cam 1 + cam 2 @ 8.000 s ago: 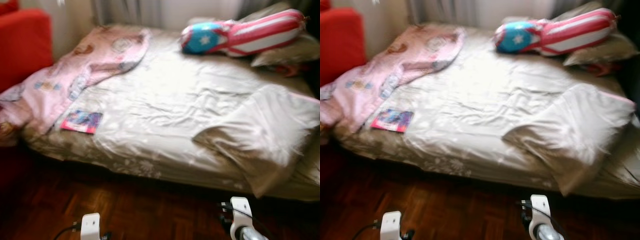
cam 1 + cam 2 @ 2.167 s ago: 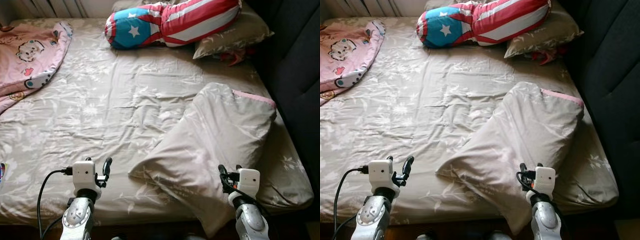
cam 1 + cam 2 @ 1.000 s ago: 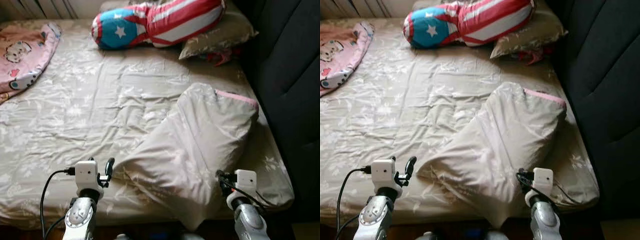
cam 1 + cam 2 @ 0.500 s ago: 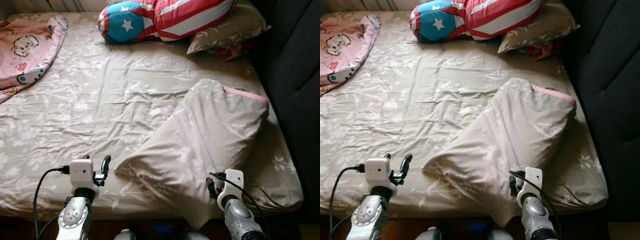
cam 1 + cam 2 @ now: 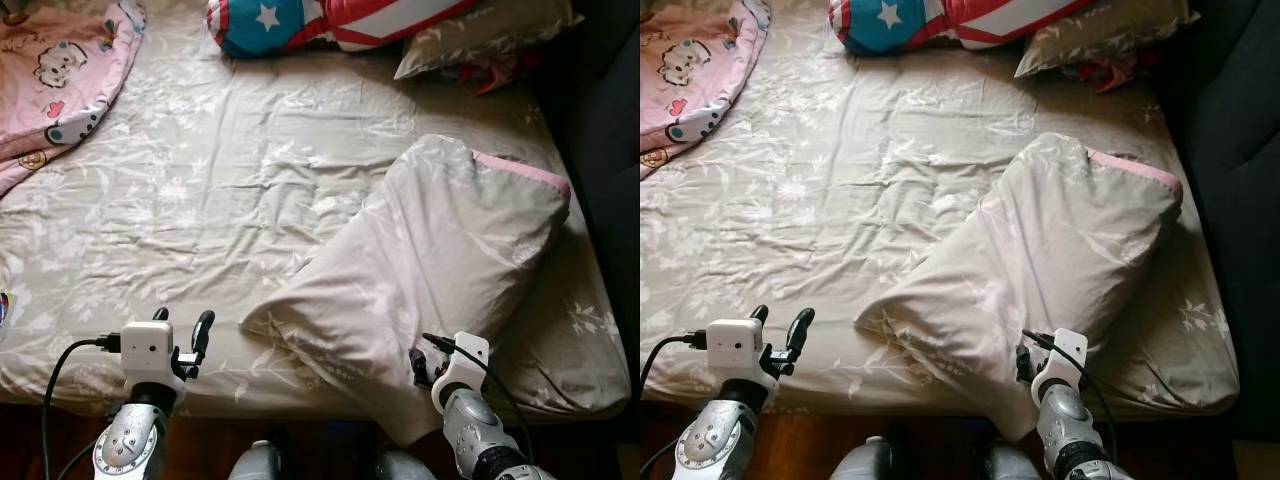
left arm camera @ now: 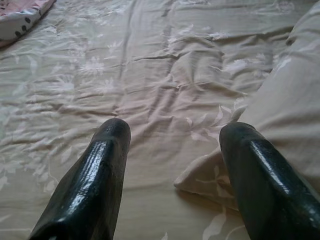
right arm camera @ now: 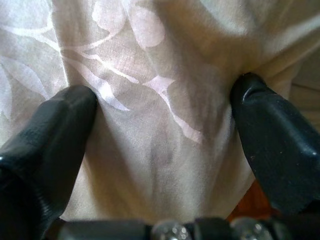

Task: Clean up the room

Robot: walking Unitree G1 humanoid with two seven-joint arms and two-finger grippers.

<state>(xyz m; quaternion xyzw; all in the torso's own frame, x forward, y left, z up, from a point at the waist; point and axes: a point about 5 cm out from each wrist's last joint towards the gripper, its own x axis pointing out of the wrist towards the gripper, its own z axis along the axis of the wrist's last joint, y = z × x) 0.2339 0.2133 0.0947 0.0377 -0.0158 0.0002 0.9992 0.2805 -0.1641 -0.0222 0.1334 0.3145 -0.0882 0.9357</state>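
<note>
To tidy the bed, the right gripper (image 7: pixel 160 145), spread wide around the hanging corner of the folded blanket (image 5: pixel 440 260) at 5 o'clock, should pinch plenty of cloth, while the left gripper (image 5: pixel 180 330), also wide, waits at 7 o'clock.

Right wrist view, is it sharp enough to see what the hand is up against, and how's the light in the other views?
Right wrist view: sharp and dim, open right hand pressed into the folded duvet. Left wrist view: evenly lit, glare streaks on the left hand fingers. Eye views: crisp, bed sheet bright, dark headboard in shadow.
</note>
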